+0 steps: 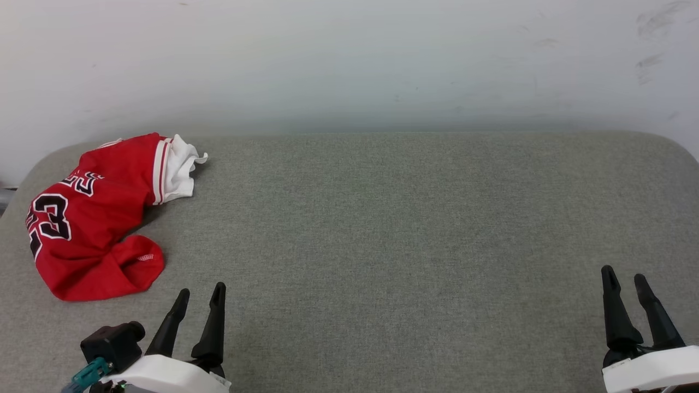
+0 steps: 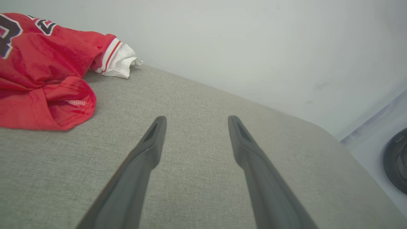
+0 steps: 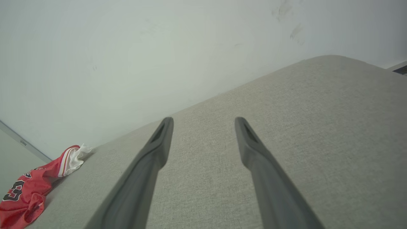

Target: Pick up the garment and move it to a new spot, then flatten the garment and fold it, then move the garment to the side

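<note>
One red shirt (image 1: 93, 218), crumpled in a heap at the far left end of a grey cloth-covered table (image 1: 382, 245), close to the white wall (image 1: 349, 65) behind. On the shirt: black numbers with white outlines, one white sleeve (image 1: 180, 169) edged with red-and-white striped trim poking out toward the wall, and a rolled red hem nearest the robot. Two grippers, each with two long dark fingers. Left gripper (image 1: 202, 289) at the lower left, near the shirt's hem but not touching it, fingers spread apart and empty. Right gripper (image 1: 623, 273) at the lower right, well apart from the shirt, fingers likewise spread and holding nothing. From the left wrist, two parted fingers (image 2: 149, 149) above grey cloth, the shirt up and to the left; one dark round object (image 2: 397, 165) past the table's rounded corner, too cut off to identify. From the right wrist, two parted fingers (image 3: 152, 156) over grey cloth, the shirt small in the lower left corner.
</note>
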Motion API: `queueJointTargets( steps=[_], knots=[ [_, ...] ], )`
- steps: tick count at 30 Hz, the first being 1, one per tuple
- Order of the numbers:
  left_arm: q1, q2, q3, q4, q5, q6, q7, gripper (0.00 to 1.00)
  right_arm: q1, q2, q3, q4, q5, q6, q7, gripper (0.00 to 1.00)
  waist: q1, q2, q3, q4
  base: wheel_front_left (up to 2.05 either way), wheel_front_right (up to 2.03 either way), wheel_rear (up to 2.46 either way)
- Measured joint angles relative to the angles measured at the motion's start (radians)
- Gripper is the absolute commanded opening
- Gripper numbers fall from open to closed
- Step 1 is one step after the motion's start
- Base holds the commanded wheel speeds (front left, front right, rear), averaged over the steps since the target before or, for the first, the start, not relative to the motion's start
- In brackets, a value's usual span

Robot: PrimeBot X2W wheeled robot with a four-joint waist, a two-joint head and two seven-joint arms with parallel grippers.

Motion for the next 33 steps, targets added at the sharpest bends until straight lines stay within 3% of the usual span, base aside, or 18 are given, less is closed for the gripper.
queueJointTargets(
  steps=[20,33],
  knots=[
    [0.023,0.026,-0.023,-0.031,0.192,0.013,-0.053,1.0,0.031,-0.006,-0.033,-0.025,-0.293,0.0,-0.052,1.0,0.0,0.0,0.004,-0.011,0.0,0.0,0.0],
    [0.044,0.002,0.012,-0.036,0.268,-0.008,-0.081,1.0,0.049,-0.009,-0.041,-0.042,-0.419,0.0,-0.08,1.0,0.0,0.0,0.003,-0.015,0.0,0.0,0.0]
  ],
)
